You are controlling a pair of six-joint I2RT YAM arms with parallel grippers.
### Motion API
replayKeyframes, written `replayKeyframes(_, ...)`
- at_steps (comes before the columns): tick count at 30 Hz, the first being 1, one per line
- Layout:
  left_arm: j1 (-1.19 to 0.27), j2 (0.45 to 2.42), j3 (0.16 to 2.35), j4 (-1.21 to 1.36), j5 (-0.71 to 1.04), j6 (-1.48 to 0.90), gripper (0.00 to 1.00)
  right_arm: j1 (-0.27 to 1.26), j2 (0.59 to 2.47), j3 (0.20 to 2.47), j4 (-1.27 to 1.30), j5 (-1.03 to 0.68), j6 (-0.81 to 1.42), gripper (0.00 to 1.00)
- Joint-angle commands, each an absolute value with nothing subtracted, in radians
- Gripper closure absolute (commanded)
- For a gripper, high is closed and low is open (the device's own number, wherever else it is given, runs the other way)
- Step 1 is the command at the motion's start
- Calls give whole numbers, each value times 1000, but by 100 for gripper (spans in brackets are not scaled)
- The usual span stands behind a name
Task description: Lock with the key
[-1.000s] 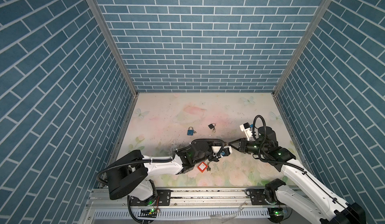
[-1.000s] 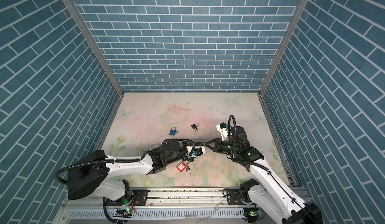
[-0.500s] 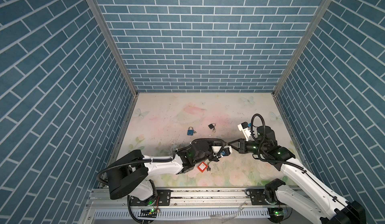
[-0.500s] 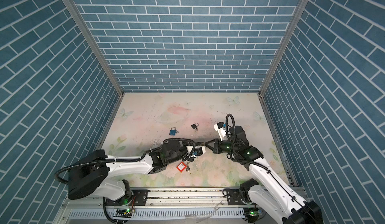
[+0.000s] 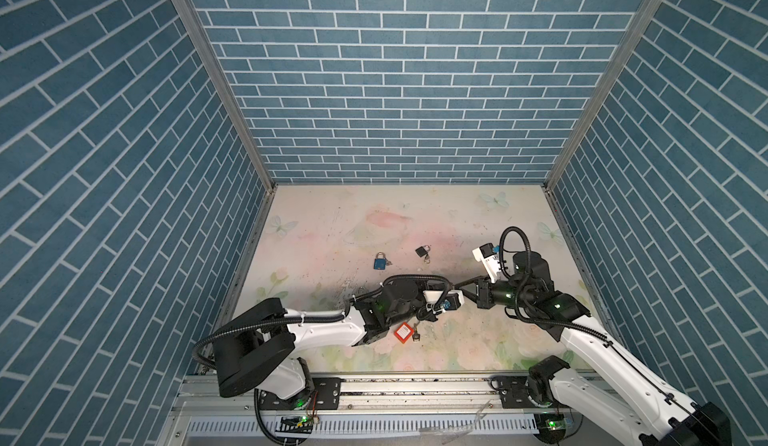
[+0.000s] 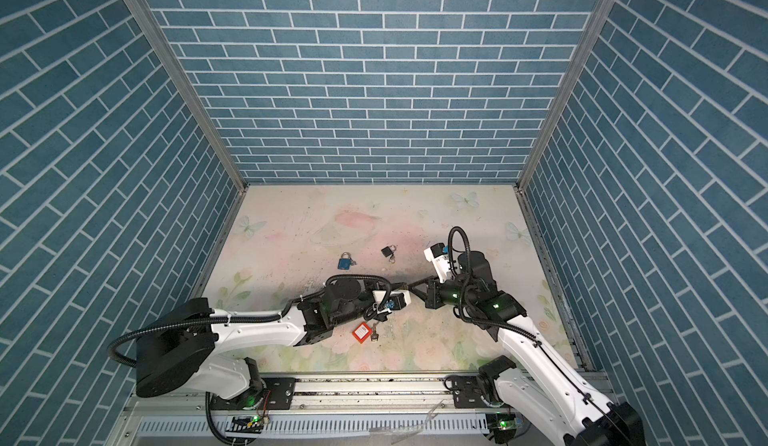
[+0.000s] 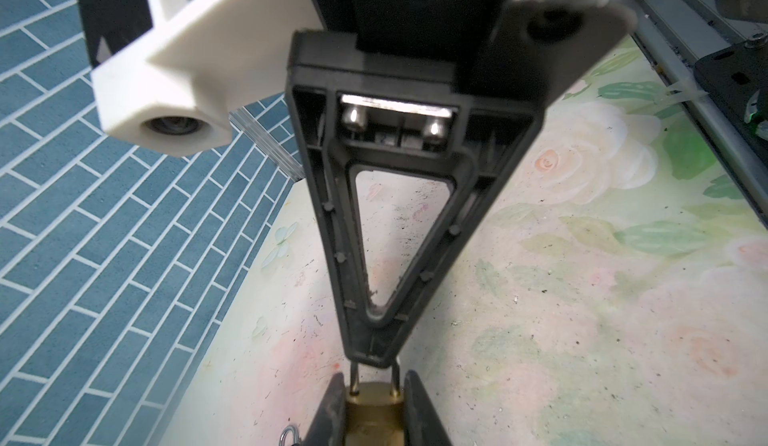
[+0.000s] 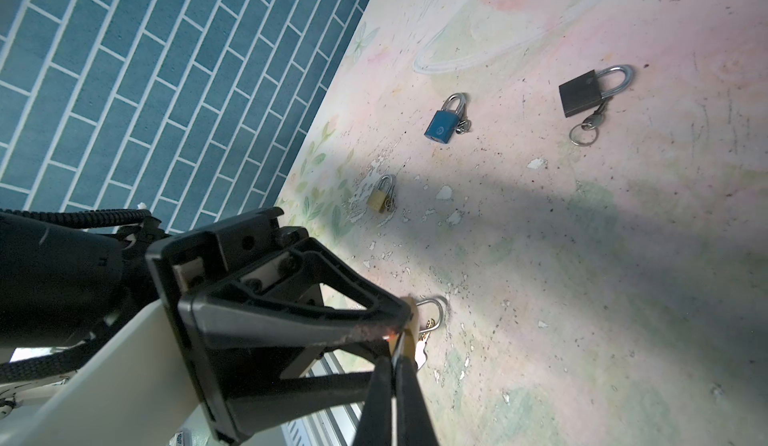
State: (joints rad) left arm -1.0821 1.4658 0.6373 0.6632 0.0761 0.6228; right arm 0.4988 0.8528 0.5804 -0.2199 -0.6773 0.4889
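Both your claws are closed: the left claw [image 7: 374, 381] pinches the brass lock [image 7: 376, 411] by its body, and the right claw [image 7: 374, 356], tips shut, meets its shackle [image 7: 354, 377].

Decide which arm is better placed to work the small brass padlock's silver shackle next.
Probably right. The left gripper is shut on the small brass padlock, steadying its body; the right gripper, shut, sits with its tip at the silver shackle.
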Motion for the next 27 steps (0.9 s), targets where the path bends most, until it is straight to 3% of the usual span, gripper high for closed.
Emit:
replayKeyframes(1, -1086, 1462, 680, 709, 106, 649, 100, 529, 846, 569, -204, -763, 455, 100)
replayKeyframes(27, -1086, 1457, 715, 774, 152, 653, 100, 543, 930, 503, -120, -761, 524, 100)
